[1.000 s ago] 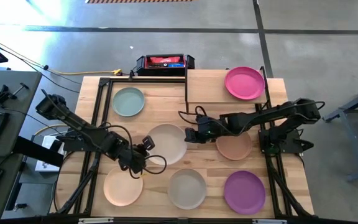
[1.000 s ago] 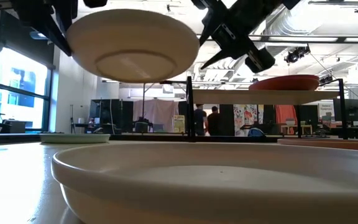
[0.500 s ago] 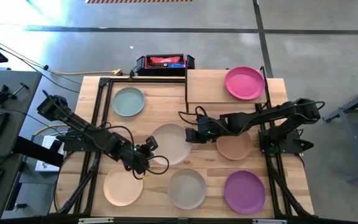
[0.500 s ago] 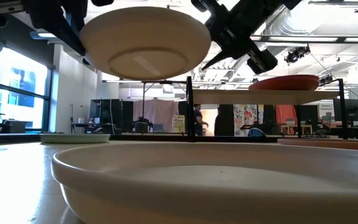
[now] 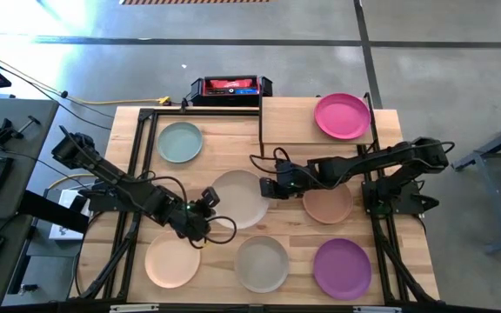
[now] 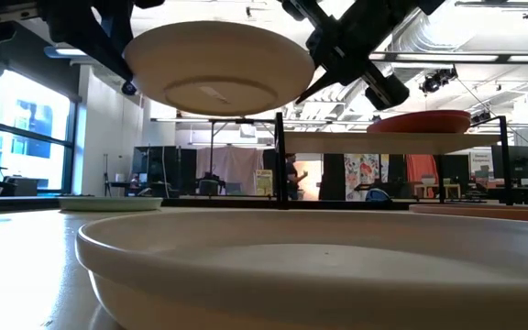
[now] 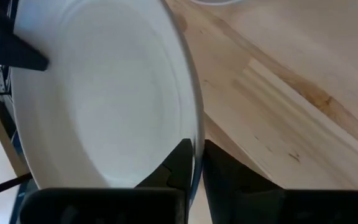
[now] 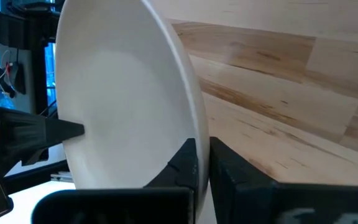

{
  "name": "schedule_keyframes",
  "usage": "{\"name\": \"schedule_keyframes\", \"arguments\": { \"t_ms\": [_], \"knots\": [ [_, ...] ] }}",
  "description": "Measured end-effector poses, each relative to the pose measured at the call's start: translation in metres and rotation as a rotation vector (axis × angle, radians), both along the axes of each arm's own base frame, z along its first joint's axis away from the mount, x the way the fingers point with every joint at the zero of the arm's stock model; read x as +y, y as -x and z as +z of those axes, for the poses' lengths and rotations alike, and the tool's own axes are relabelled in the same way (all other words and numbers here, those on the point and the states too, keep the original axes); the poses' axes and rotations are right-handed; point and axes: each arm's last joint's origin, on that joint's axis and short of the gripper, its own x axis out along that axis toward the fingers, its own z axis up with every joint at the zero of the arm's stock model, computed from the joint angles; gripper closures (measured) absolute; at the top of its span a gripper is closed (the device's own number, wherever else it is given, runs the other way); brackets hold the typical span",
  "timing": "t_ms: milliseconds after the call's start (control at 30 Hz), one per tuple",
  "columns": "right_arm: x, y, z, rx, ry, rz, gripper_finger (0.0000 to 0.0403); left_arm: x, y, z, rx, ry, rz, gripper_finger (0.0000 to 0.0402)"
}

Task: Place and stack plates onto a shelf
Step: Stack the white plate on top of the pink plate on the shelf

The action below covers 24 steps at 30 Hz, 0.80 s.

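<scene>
A cream plate hangs level above the table's middle, held from both sides; it also shows in the low view. My left gripper is shut on its near-left rim. My right gripper is shut on its right rim. The shelf stands at the far right with a magenta plate on it. On the tabletop lie a teal plate, a tan plate, a peach plate, a pale grey plate and a purple plate. My left gripper pinches the cream plate's rim between its two fingers, one finger on the plate's inner side and one on its outer side. It slants steeply down from the table's near left. The plate is lifted clear of the table and level. My right gripper pinches the plate's opposite rim between its two fingers, one on the inner side and one on the outer side. It slants down from the table's right. The plate hangs clear between the two grippers.
A black and red box sits past the table's far edge. Black frame rails run along the table's left and right sides. Bare wood shows on the shelf's left half.
My left gripper has moved a little toward the table's right with the cream plate, which has shifted that way while staying level and lifted clear. It has kept its hold on the rim, and my right gripper has just shut on the rim too.
</scene>
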Motion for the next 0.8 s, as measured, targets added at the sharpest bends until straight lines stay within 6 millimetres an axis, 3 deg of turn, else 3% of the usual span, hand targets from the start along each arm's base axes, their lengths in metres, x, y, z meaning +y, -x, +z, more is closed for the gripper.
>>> {"name": "schedule_keyframes", "arguments": {
  "t_ms": [433, 800],
  "knots": [
    [0.0, 0.0, 0.0, -0.004, -0.011, -0.004, 0.0402, 0.001, -0.001, 0.0, -0.005, 0.085, 0.067, 0.0371],
    [0.001, 0.0, 0.0, -0.006, 0.0, 0.002, 0.0403, 0.013, -0.006, -0.001, 0.002, 0.204, 0.188, 0.0283]
  ]
}}
